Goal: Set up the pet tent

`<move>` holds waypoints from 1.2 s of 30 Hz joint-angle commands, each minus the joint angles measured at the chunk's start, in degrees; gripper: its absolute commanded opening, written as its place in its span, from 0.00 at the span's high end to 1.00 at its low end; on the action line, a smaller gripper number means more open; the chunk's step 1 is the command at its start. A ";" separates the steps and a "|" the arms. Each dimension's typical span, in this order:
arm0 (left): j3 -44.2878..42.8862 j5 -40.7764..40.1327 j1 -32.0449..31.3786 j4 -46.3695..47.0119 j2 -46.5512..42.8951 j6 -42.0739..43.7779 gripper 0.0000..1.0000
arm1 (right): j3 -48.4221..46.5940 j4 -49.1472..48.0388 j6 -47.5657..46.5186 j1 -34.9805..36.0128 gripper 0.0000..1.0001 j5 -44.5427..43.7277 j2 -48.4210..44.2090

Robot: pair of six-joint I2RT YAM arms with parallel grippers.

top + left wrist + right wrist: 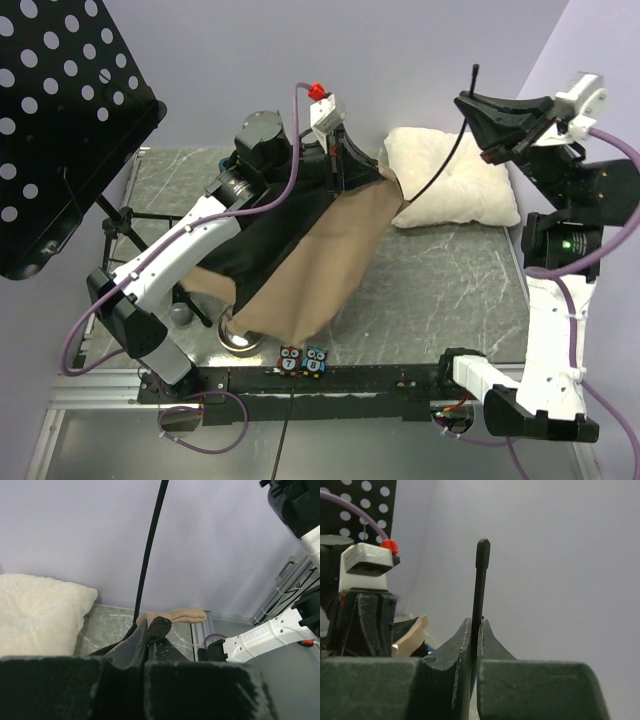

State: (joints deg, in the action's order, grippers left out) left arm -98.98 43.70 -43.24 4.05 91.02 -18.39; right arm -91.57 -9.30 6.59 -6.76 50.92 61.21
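The pet tent [330, 255] lies slumped across the middle of the table, tan fabric over a black panel [265, 235]. My left gripper [338, 165] points sideways at its raised back corner and is shut on the tent's edge. In the left wrist view the fingertips [160, 625] press together beside a tan fold [180, 615]. A thin black pole [440, 165] arcs from that corner up to my right gripper [492, 128], held high at the back right. The right gripper [476, 626] is shut on the pole [480, 580], whose rounded tip stands just above the fingers.
A white fluffy cushion [450, 180] lies at the back right, under the pole. A black perforated panel [60, 120] on a stand overhangs the left side. A metal bowl [238, 338] peeks from under the tent's near edge. The purple wall stands close behind.
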 commanded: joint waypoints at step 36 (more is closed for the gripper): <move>-7.99 0.67 4.04 25.56 -2.60 -23.00 0.99 | 7.90 61.16 -35.60 9.67 1.00 9.45 3.56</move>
State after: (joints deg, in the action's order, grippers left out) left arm -100.75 42.78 -39.42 8.69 94.35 -36.38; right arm -85.43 33.39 -30.41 3.14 59.59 59.72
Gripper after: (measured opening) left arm 0.024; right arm 0.048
